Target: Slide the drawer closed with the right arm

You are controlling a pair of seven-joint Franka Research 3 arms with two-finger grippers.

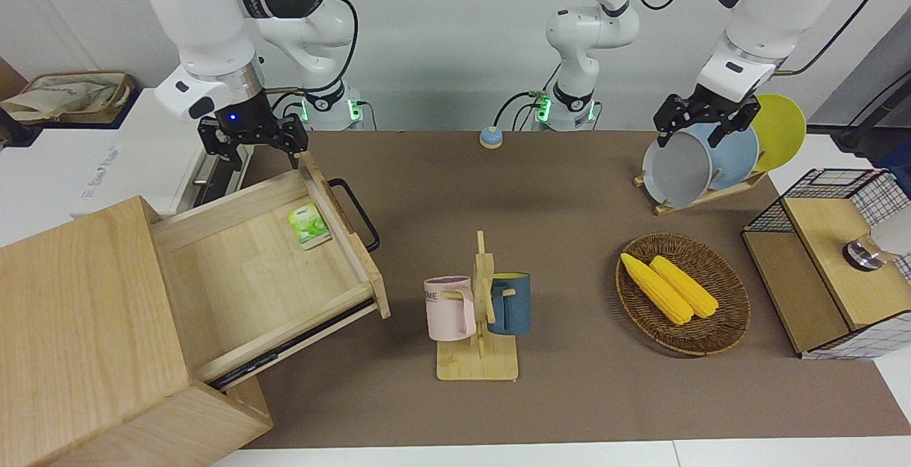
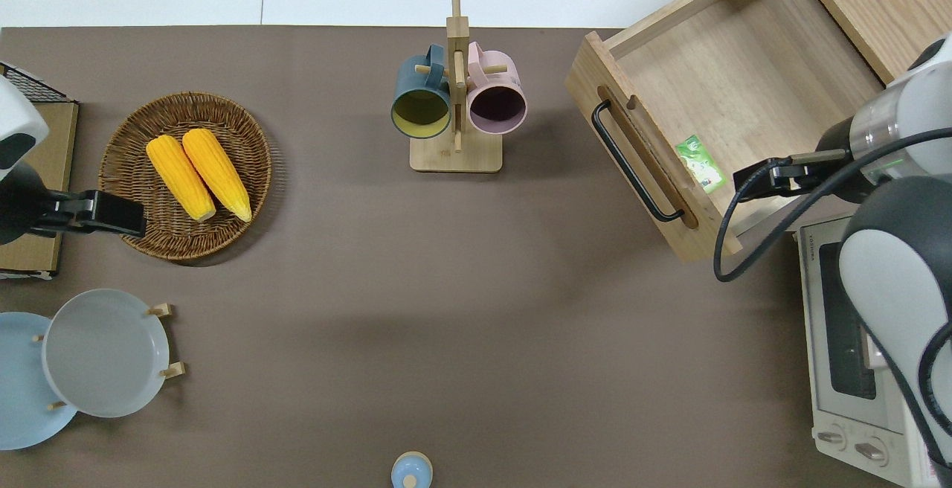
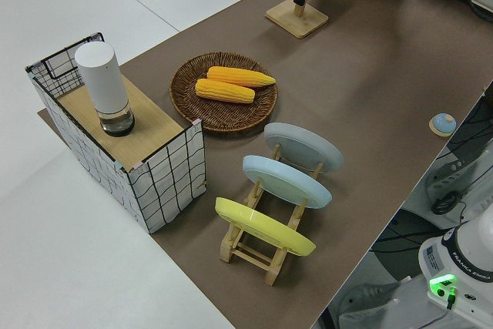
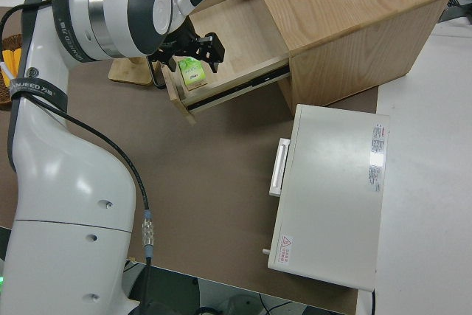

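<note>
The right end effector (image 1: 254,141) hangs with its fingers spread wide and nothing between them, over the corner of the drawer (image 1: 249,268) that lies nearest the robots, where the side wall meets the front panel. In the overhead view the right end effector (image 2: 751,179) sits above the drawer's inner edge, just beside the small green packet (image 2: 700,164) lying on the drawer floor against the front panel. The drawer (image 2: 732,94) is pulled well out of the big wooden cabinet (image 1: 92,339) and stands open; its black loop handle (image 1: 356,214) is on the outer face of the front panel, a little away from the fingers and not touched by them. The right side view shows the right end effector (image 4: 193,51) over the same packet (image 4: 192,73), with the white toaster oven (image 4: 328,197) on the counter (image 1: 555,211) nearer the robots than the cabinet.

Away from this end effector, toward the left arm's end of the counter, stand a wooden mug rack (image 1: 478,317) with a pink mug (image 1: 450,308) and a blue mug (image 1: 509,303), then a wicker basket (image 1: 719,342) holding two corn cobs (image 1: 669,287). The left arm is parked; its left end effector (image 1: 701,122) hangs wide open over the plate rack.
</note>
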